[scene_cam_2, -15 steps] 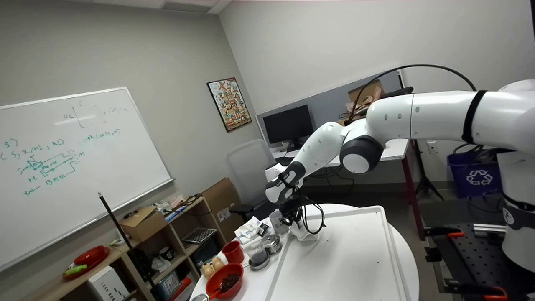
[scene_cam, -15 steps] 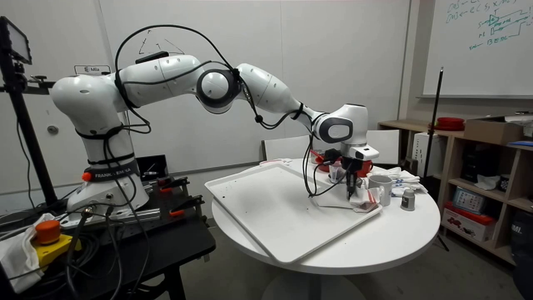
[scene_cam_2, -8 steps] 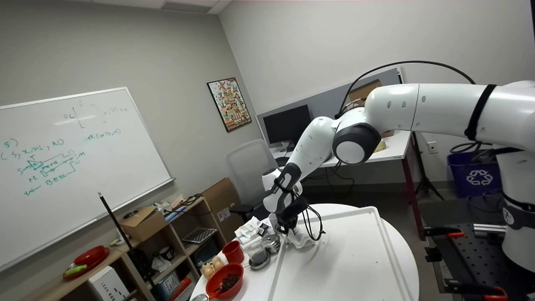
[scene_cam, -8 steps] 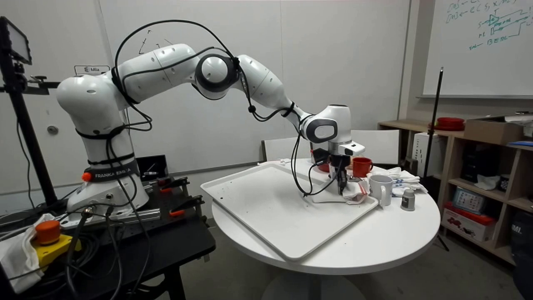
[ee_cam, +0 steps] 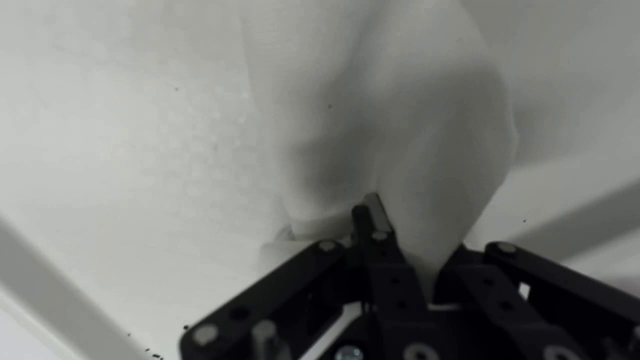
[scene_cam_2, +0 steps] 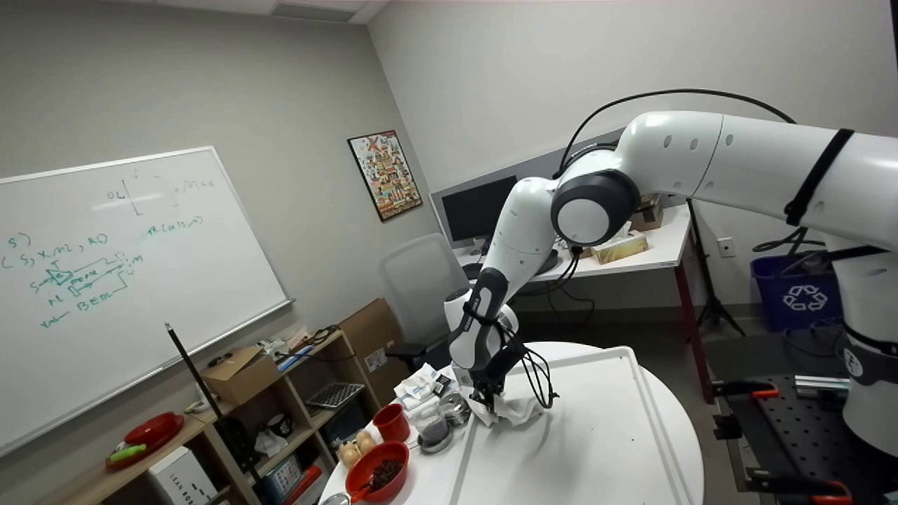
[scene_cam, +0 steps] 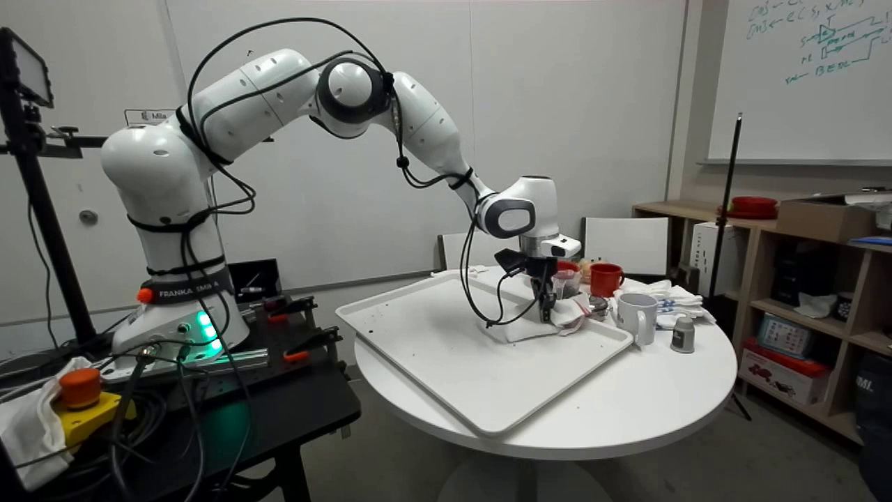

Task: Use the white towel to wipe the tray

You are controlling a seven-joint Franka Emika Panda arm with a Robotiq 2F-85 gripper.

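Note:
The white towel [scene_cam: 527, 330], with red stripes at one end, lies bunched on the white tray [scene_cam: 446, 355]. My gripper [scene_cam: 546, 317] points down over the tray's far part and is shut on the towel. In an exterior view the towel [scene_cam_2: 519, 412] spreads beside the gripper [scene_cam_2: 486, 405], near the tray's edge. In the wrist view the towel [ee_cam: 445, 115] rises between the fingers of the gripper [ee_cam: 412, 225] and hides the right fingertip. A few dark specks [ee_cam: 156, 356] lie on the tray [ee_cam: 100, 175], towards its lower-left edge in the wrist view.
A grey mug [scene_cam: 636, 314] and a small grey shaker [scene_cam: 683, 335] stand just outside the tray. A red mug [scene_cam: 606, 279], folded towels [scene_cam: 662, 298], a glass jar [scene_cam_2: 432, 424] and a red bowl [scene_cam_2: 372, 477] stand along the tray's far side. Cables [scene_cam: 468, 279] hang by the wrist.
My gripper has dragged the towel across the tray, away from the grey mug and back towards the robot base. The tray shifted slightly early on. The base light now glows green.

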